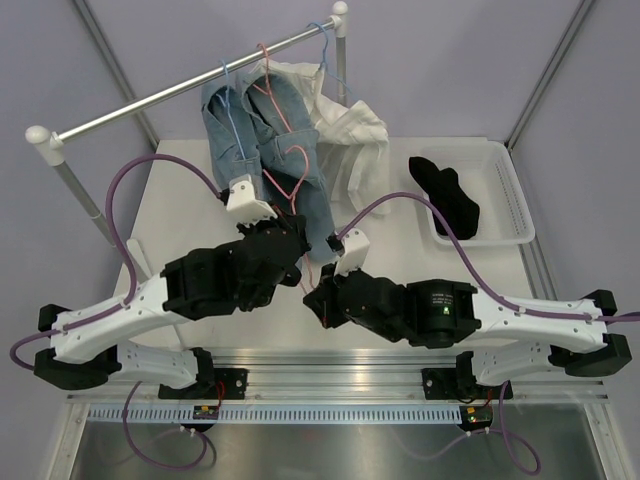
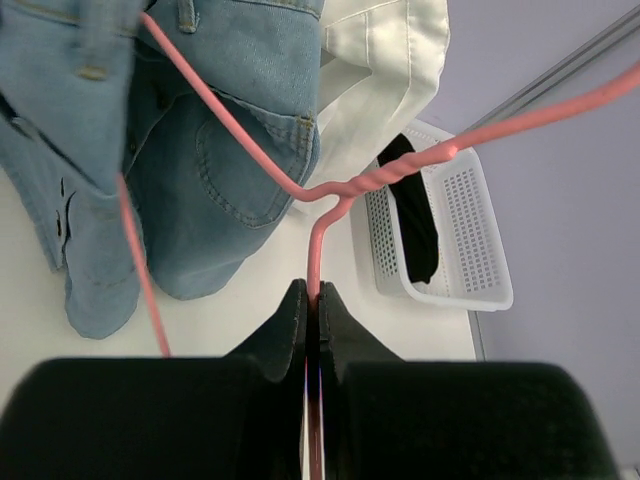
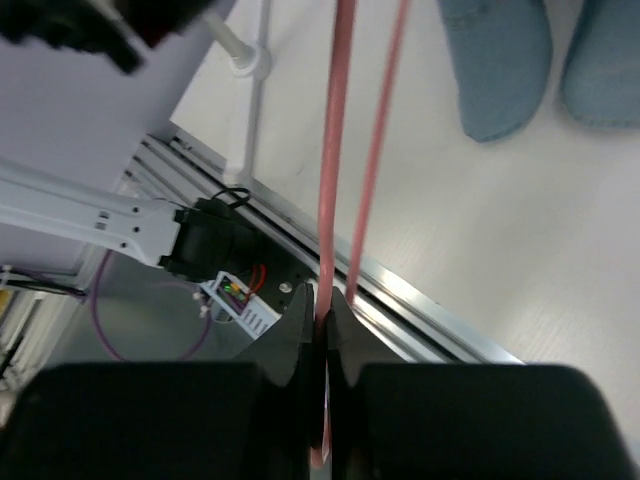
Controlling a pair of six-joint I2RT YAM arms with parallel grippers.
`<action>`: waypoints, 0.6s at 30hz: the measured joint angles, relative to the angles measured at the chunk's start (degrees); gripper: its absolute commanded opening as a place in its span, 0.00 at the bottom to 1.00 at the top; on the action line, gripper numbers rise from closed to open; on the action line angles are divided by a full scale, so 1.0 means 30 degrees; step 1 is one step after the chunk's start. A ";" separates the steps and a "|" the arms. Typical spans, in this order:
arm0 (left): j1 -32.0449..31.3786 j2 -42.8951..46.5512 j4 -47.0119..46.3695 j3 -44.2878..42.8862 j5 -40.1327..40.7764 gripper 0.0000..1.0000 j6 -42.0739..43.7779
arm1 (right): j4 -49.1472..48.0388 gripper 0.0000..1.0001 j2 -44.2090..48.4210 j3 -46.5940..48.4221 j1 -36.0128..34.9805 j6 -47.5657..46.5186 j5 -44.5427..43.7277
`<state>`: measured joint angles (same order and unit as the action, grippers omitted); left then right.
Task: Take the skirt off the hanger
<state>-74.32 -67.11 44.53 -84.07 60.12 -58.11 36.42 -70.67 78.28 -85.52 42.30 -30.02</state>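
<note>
Starting at the near edge of the bench, around its middle, my right gripper (image 3: pixel 322 300) is pinched shut on the pink hanger (image 3: pixel 335 150). One wire is clamped between the fingers and a second strand runs just beside it. Slightly farther in, my left gripper (image 2: pixel 312 295) is also closed tight, on one arm just below the twisted neck of the hanger (image 2: pixel 380 175). Both hands are therefore holding the same wire, and from above they sit close together, left gripper (image 1: pixel 288 215) and right gripper (image 1: pixel 315 290).

I see no fabric on the wire where it shows. The skirt (image 1: pixel 450 195) lies crumpled in the white basket (image 1: pixel 515 200) by the right edge, towards the far right corner and well apart from the hanger. I judge the removal itself done, and what is left is letting go of the hanger cleanly.

Doing that well means not pulling the two hands against each other, since thin wire bends easily. I would free one grip first and carry the hanger with the other. The hanger's arms reach across the jeans (image 1: pixel 240 130) hanging from the rail (image 1: pixel 180 90) along the far edge, with the white shirt (image 1: pixel 350 130) beside them. Any move should draw the wire towards the near edge, slowly, so it does not hook the denim.
</note>
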 measured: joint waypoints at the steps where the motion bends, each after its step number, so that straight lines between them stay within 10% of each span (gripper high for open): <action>1: -0.0015 0.0029 -0.0029 -0.0007 -0.0007 0.01 0.0109 | 0.0350 0.00 0.0015 -0.0058 0.0000 0.0248 -0.0306; 7: -0.0051 0.1151 -0.1377 0.1144 -0.1399 0.89 0.1559 | 0.1260 0.00 0.0357 -0.0335 -0.0015 0.1064 -0.0758; 18: -0.0087 0.7934 -0.5938 0.6215 -0.8466 0.98 0.4109 | 0.3468 0.00 0.3606 -0.1370 -0.0044 0.2805 -0.0838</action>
<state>-74.59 -43.31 26.72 -65.43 34.72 -45.78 46.83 -59.86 74.17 -85.65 50.72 -32.53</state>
